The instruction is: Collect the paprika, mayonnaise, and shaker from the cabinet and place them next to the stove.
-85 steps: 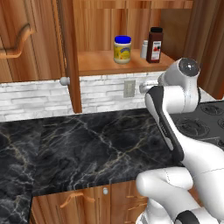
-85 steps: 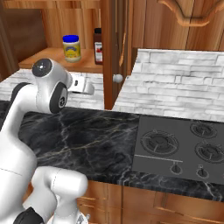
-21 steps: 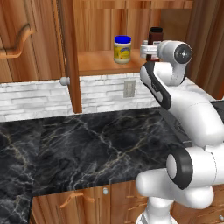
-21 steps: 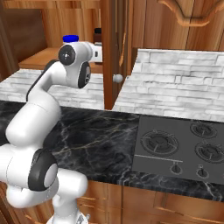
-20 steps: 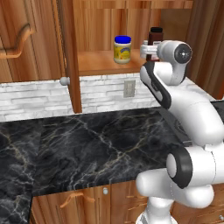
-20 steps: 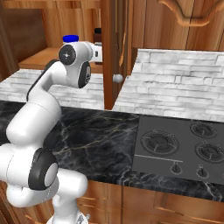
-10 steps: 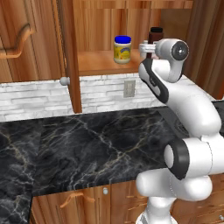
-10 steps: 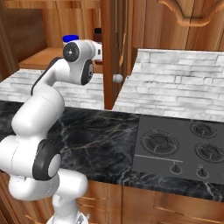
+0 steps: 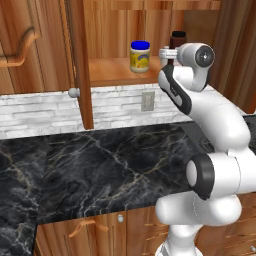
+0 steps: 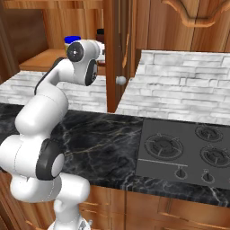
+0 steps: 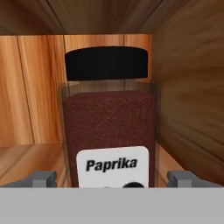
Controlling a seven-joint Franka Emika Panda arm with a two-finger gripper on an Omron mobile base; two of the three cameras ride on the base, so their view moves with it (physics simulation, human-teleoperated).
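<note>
Left base view: one mayonnaise (image 9: 140, 56) and one paprika (image 9: 177, 38) on the cabinet (image 9: 115, 75) shelf, arm reaching in. Right base view — one stove (image 10: 188, 150), three burners, well apart. Hand view: gripper (image 11: 112, 178) spread wide, fingertips (image 11: 41, 178) flanking the paprika (image 11: 109, 127), not touching.

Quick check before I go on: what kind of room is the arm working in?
A home kitchen, rendered: a black stove set in a marble counter, and a wooden cabinet holding paprika and mayonnaise.
</note>
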